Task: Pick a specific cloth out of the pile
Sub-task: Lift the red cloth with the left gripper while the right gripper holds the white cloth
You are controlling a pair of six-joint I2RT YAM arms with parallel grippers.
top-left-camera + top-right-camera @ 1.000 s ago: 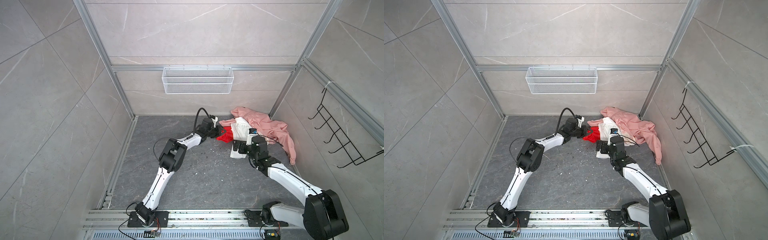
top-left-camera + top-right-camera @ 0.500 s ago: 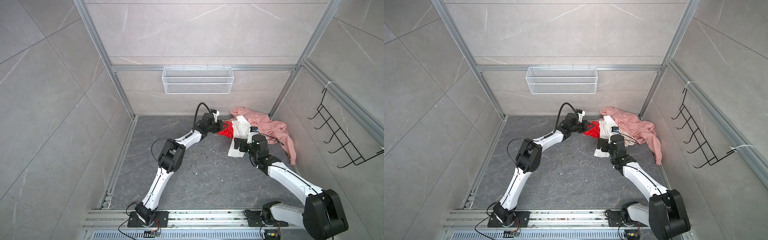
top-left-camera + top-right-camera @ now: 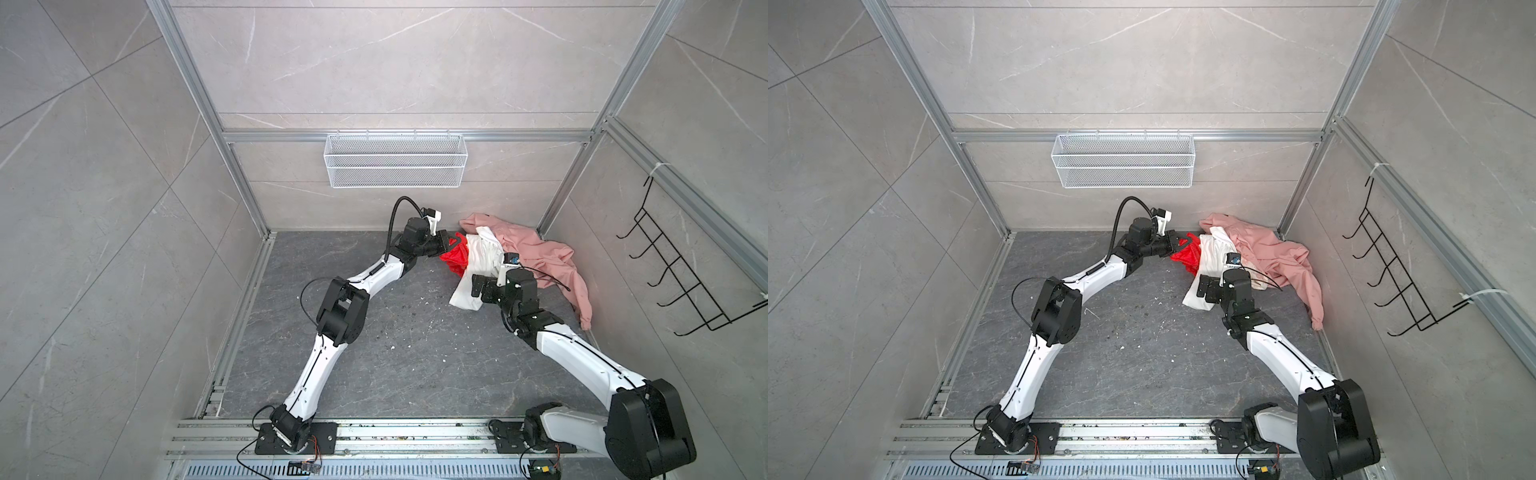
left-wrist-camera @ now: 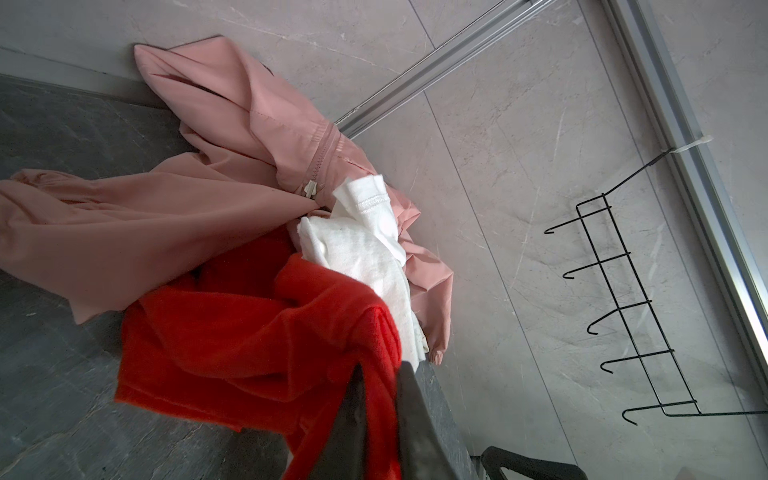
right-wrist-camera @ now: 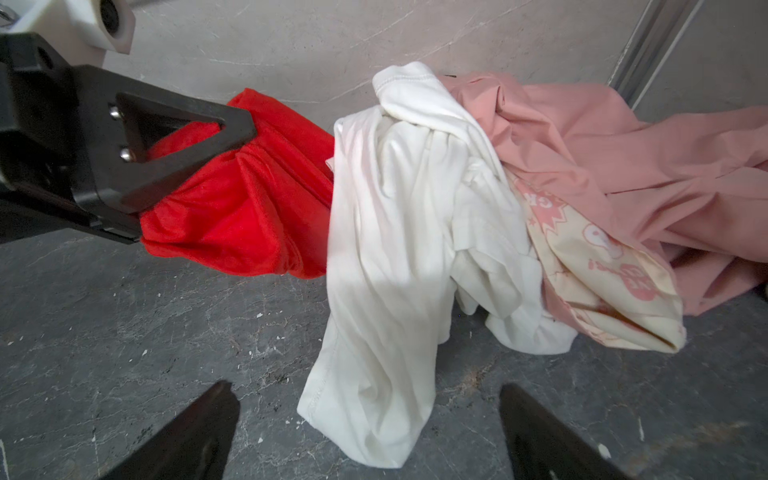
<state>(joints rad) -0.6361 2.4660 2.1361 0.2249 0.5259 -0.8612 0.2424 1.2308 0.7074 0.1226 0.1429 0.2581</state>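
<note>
**Left to right, hazards of the pull.** The left gripper (image 3: 446,246) has its jaws pressed together on a bunched fold of the cloth (image 5: 241,216), the bright red one, at the pile's (image 3: 1233,253) left edge. The held end is lifted off the table (image 3: 374,332), and the far end runs in under the white garment (image 5: 395,232).

- If you pull sideways from here, expect the white garment to ride along, because it drapes over the buried red fabric.
- The pinch holds only a gathered fold of thin cloth. A sharp tug against that weight could slide it out of the jaws.
- The pink garment (image 3: 536,253) lies against the white one, toward the corner, so it may be dragged too.
- The right gripper (image 3: 478,286) has its jaws spread wide at the white garment's near hem and holds nothing. Whether it touches the fabric cannot be told.
- If you close the right gripper carelessly, you could take the wrong cloth. If you leave it idle, nothing restrains the pile.
</note>
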